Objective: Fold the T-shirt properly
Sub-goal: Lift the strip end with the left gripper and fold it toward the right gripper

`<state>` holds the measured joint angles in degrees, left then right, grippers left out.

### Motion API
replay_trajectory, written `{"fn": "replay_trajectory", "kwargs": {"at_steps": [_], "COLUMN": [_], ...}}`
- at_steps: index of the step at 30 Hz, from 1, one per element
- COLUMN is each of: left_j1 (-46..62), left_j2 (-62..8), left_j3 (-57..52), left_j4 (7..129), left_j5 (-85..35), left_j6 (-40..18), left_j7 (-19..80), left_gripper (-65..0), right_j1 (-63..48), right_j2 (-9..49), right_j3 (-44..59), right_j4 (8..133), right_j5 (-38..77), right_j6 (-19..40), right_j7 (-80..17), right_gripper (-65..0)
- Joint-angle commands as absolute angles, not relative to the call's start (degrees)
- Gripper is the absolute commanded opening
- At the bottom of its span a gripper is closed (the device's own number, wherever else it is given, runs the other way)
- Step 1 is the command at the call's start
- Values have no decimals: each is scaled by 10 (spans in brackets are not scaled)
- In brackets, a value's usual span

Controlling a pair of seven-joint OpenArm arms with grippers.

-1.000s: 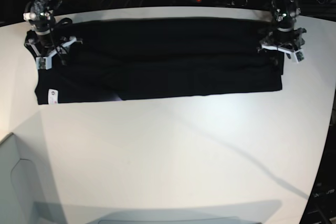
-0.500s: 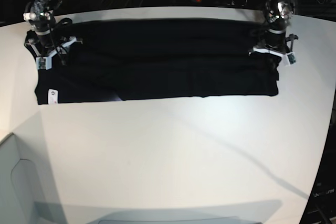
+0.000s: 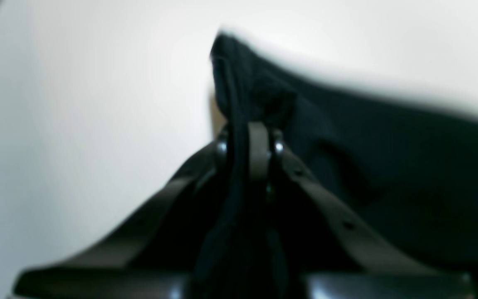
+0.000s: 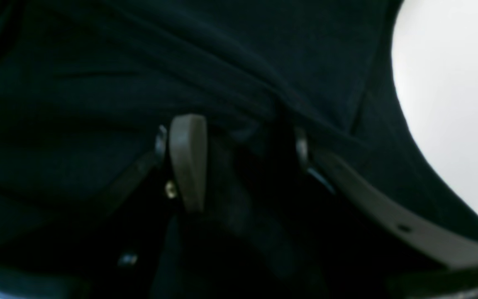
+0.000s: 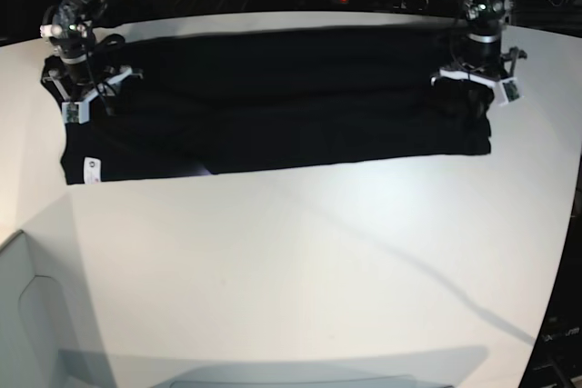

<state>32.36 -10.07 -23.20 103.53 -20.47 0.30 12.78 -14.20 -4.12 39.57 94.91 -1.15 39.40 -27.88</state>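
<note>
A white worktop (image 5: 300, 270) fills most of the base view, with a large black short-sleeved cloth T-shirt (image 5: 273, 102) laid across the upper part of the frame as a long band, its long axis running left to right and its small white tag (image 5: 90, 166) at the lower left. At upper right, cloth is pinched in the narrowed left claw (image 3: 249, 137). At upper left, the right claw (image 4: 232, 160) is held wide over the cloth, gripping nothing. A lopsided fold is judged likely if only one end is lifted; thin cloth could also slip free.
</note>
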Motion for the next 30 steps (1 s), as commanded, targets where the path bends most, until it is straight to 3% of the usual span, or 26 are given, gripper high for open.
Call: {"fn": "replay_trajectory", "kwargs": {"at_steps": [1,10,19,30], "left_j1": [330,349,313,220], "left_j2": [-96,-95,-90,-43], "left_j3": [-233,-114,112,239], "left_j4": [1063,1139,1135,1030], "left_j5": [-203,-196,-56,10], "left_j6": [-1,2,3,4], "left_j7": [112,113,111,112], "left_gripper": [-650,-650,-650,-650], "right_j1": [-140,-138,-128,-128], "right_j2": [-36,-38,-39,-36], "right_j3": [397,397,397,397], "right_j4": [958,959,958,957], "right_j5": [-4,-4,-4,-4], "right_j6": [400,400,400,400], "right_j7": [-269,-269,-269,-269], "right_gripper": [-377,-377,-377,-377]}}
